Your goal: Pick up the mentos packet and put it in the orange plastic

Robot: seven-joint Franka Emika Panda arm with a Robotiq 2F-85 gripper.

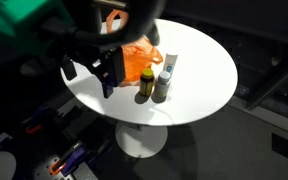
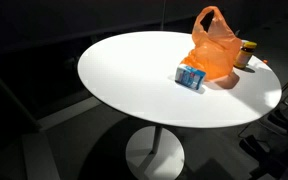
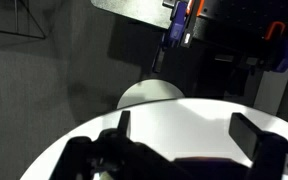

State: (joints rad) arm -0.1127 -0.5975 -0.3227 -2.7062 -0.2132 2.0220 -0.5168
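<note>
The mentos packet [image 2: 189,76], small and blue with white marking, lies on the round white table [image 2: 134,90] right in front of the orange plastic bag [image 2: 215,45]. The bag stands upright with its loop handles up and also shows in an exterior view [image 1: 136,56]. My gripper [image 1: 109,80] hangs above the table's edge beside the bag, and the packet is hidden there. In the wrist view the gripper [image 3: 185,122] is open, with only bare white table [image 3: 184,115] between its fingers.
A dark bottle with a yellow cap [image 1: 145,85] and an upright white tube [image 1: 164,78] stand on the table next to the bag. The bottle also shows behind the bag [image 2: 246,52]. The floor around the table is dark, with cables and equipment [image 1: 64,155].
</note>
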